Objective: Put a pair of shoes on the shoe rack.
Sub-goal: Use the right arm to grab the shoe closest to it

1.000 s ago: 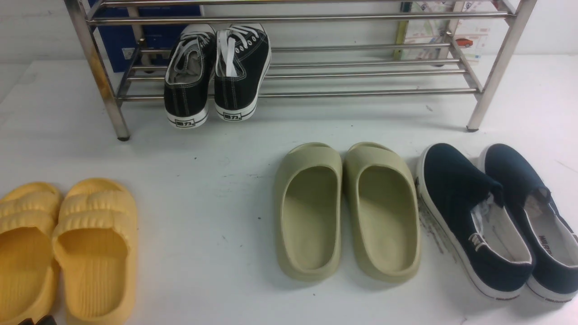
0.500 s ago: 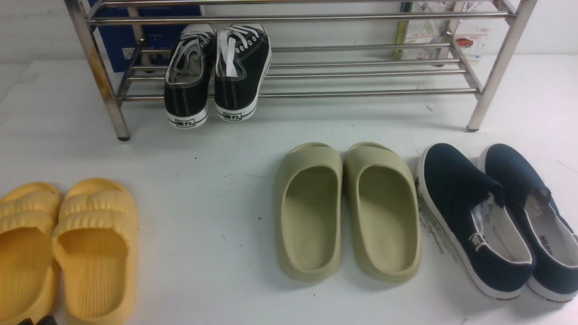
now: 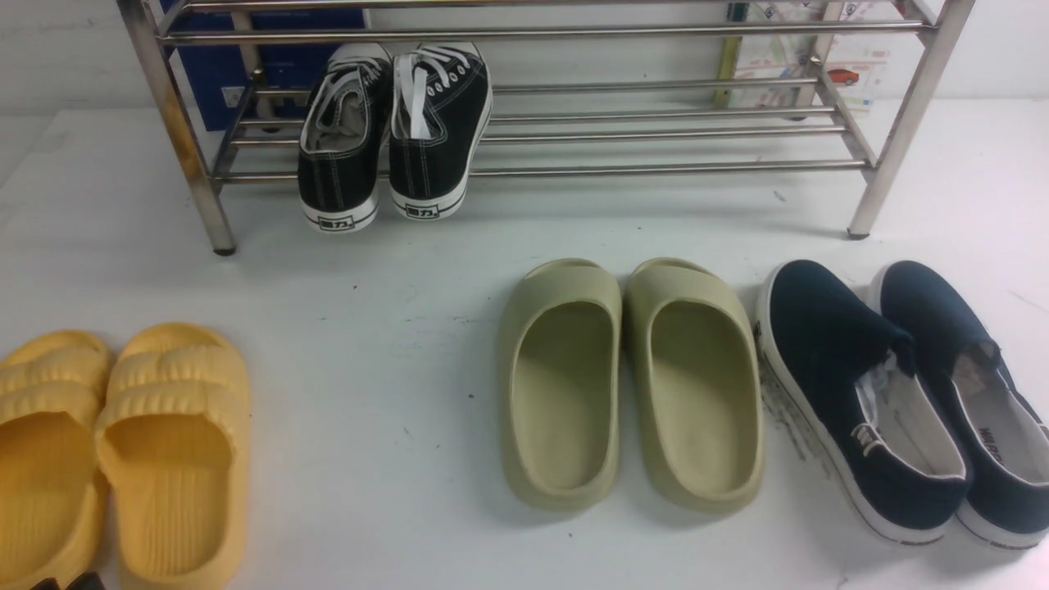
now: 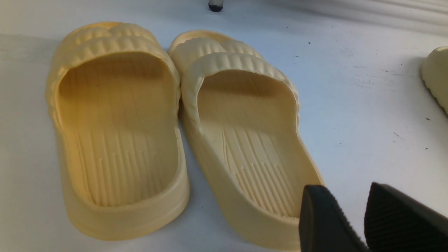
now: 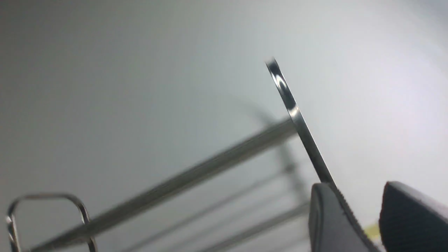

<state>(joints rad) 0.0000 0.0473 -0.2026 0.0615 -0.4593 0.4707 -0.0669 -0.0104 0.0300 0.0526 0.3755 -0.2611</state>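
The pair of shoes lies side by side on the white floor at the front right, toes toward the rack: one navy slip-on (image 3: 824,340) and its mate (image 3: 934,315) further right. The shoe rack (image 3: 656,170) of shiny steel tubes stands at the back. One of its upright tubes (image 5: 297,119) shows blurred in the right wrist view. My left gripper (image 4: 344,190) is open and empty, hovering by the heel of a yellow slide; its tips just show at the front view's lower left (image 3: 65,581). My right gripper (image 5: 357,189) is open and empty, away from the shoes, and out of the front view.
Black lace-up sneakers (image 3: 393,131) sit on the left part of the rack's lower shelf. Olive-green slides (image 3: 631,385) lie mid-floor beside the navy pair. Yellow slides (image 3: 123,451) lie at the front left. A blue box (image 3: 262,65) stands behind the rack.
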